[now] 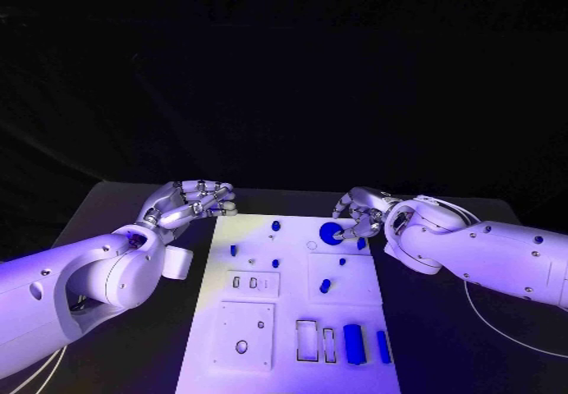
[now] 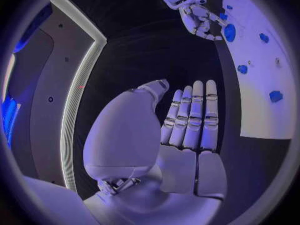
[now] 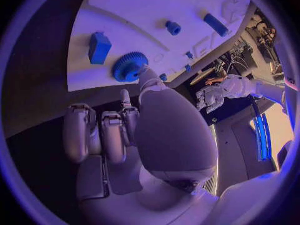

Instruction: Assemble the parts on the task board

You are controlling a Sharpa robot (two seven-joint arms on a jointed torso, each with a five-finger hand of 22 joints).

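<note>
Dark counter (image 1: 130,205) under coloured light, black backdrop behind. The white board (image 1: 290,328) lies lengthwise at the counter's middle, with bare counter on either side of its long edges.

Left hand (image 1: 190,203): just off the board's far left corner, over bare counter, apart from the board. In the left wrist view its fingers (image 2: 194,117) lie straight and close together, released, with nothing in them.

Board contents: small blue pegs (image 1: 276,225) along the far end; cut-out slots and two upright blue blocks (image 1: 353,343) near the close edge.

Blue gear (image 1: 332,233): on the board's far right part, near the right edge.

Right hand (image 1: 361,215): at the board's far right corner. Its thumb tip touches the gear's (image 3: 129,67) rim in the right wrist view; the other fingers (image 3: 103,132) are curled in, clear of the gear. The gear is not grasped.
</note>
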